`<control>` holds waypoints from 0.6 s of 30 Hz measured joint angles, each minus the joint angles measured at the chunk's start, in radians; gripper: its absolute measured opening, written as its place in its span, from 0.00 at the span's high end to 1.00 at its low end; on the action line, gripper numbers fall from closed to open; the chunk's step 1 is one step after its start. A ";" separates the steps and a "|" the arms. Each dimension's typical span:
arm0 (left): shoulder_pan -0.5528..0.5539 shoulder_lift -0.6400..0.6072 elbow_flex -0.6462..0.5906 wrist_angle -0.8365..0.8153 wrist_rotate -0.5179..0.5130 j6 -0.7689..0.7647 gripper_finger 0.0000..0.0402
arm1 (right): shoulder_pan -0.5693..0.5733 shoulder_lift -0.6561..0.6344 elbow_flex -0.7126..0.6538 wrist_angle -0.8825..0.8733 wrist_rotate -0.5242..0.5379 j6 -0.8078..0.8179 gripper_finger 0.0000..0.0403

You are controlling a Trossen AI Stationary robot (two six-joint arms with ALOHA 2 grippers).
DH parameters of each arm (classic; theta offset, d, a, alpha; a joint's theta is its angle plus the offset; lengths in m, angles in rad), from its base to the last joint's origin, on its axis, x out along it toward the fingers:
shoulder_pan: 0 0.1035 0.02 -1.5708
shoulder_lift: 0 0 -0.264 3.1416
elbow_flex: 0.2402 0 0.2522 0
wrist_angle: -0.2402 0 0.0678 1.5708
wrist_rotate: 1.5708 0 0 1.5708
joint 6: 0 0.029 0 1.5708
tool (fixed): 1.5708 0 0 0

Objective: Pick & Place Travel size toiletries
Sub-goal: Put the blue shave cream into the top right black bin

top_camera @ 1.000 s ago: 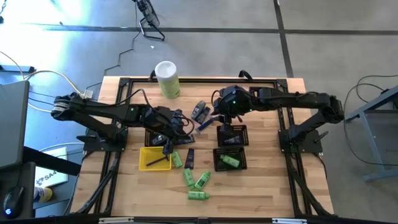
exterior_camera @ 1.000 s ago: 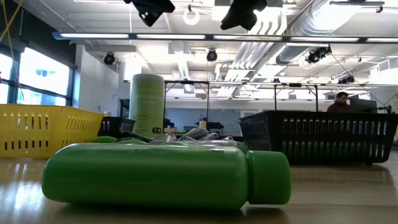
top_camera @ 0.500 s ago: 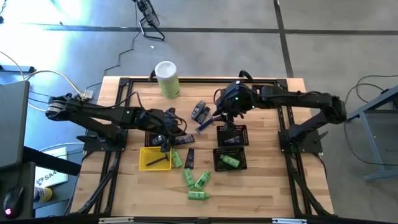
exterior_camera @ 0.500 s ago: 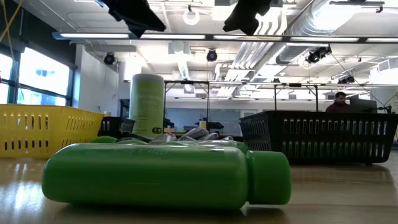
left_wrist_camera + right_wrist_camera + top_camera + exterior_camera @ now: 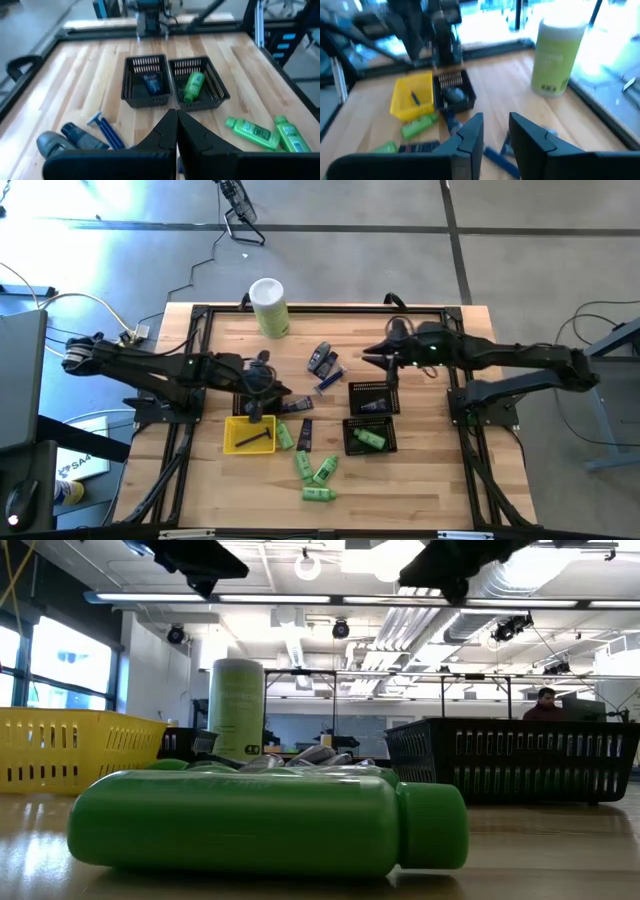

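High view shows the left tool (image 5: 258, 377) hovering over the middle-left of the wooden worktop (image 5: 420, 470), above the black basket just behind the yellow tray (image 5: 249, 434); in its wrist view the fingers are pressed together with nothing between them. The right tool (image 5: 378, 355) hangs over the back centre, near the dark tubes and blue razor (image 5: 323, 363); its fingers stand a little apart and nothing shows between them.

Loose green bottles (image 5: 315, 472) lie toward the front of the worktop, well apart from both tools. One green bottle (image 5: 369, 439) already lies in the front black mesh basket (image 5: 369, 435), and a dark packet sits in the basket behind it (image 5: 374, 399).

Risks, as I judge them: the round bottles lie on their sides and would likely roll away if a finger nudges one off-centre. The dark tubes lie touching one another, so a descent there may catch two at once or push the razor aside. Both arms reach toward the centre, so they could cross paths. The tall pale-green canister (image 5: 269, 307) stands upright at the back and could topple if brushed.

Low view puts a green bottle (image 5: 270, 823) lying right before the lens. Behind it opens a large workshop with ceiling ducts, strip lights and windows; a person (image 5: 548, 705) sits far off at the right.
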 joint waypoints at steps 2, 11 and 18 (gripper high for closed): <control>0.000 -0.025 -0.038 0.037 -0.004 0.002 1.00 | 0.005 -0.056 -0.053 0.049 0.005 0.000 0.79; 0.000 -0.139 -0.201 0.180 -0.043 -0.013 1.00 | 0.019 -0.215 -0.198 0.107 0.002 0.050 0.79; 0.000 -0.199 -0.241 0.191 -0.075 -0.037 1.00 | 0.019 -0.304 -0.305 0.173 -0.001 0.074 0.79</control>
